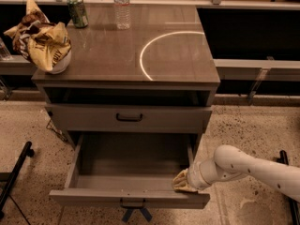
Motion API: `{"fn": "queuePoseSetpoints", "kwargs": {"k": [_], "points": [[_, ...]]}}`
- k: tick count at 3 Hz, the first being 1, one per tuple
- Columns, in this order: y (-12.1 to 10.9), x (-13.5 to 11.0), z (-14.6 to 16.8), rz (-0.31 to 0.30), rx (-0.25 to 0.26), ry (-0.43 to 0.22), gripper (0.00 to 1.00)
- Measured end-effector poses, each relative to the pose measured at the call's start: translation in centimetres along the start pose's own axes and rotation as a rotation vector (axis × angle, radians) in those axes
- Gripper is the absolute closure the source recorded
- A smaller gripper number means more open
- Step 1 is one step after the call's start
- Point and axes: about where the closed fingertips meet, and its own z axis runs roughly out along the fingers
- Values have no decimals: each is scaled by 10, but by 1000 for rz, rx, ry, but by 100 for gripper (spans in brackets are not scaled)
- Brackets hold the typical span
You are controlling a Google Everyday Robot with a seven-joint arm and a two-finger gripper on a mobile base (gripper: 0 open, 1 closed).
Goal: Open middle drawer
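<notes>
The middle drawer (93, 198) lies nearest, standing far out of the cabinet, its inside bare and its small dark handle (132, 204) centred on the front. At the drawer's right front corner sits the hand (183, 182), just inside the front panel and seemingly touching its inner face. I see nothing loose in it, and whether it is wide or narrow I cannot tell. The white arm (253, 168) reaches in from the drawer's right. The drawer looks as good as open, so what remains is probably a last pull or the release. Any pull should run straight out along the slides, since working from one corner could skew the drawer, and the hand should then lift clear without dragging the panel. Directly above the drawer is a closed drawer (84, 118). Above and beyond, the bench (187, 64) carries a crumpled snack bag (44, 43), a green can (77, 11) and a water bottle (122, 6)
</notes>
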Motion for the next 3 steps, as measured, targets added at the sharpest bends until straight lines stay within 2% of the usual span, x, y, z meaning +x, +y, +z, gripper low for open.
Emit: {"fn": "queuePoseSetpoints", "kwargs": {"k": [2,3], "points": [[11,2,2,8,-29,4,100],[24,6,3,26,-55,5,100]]}}
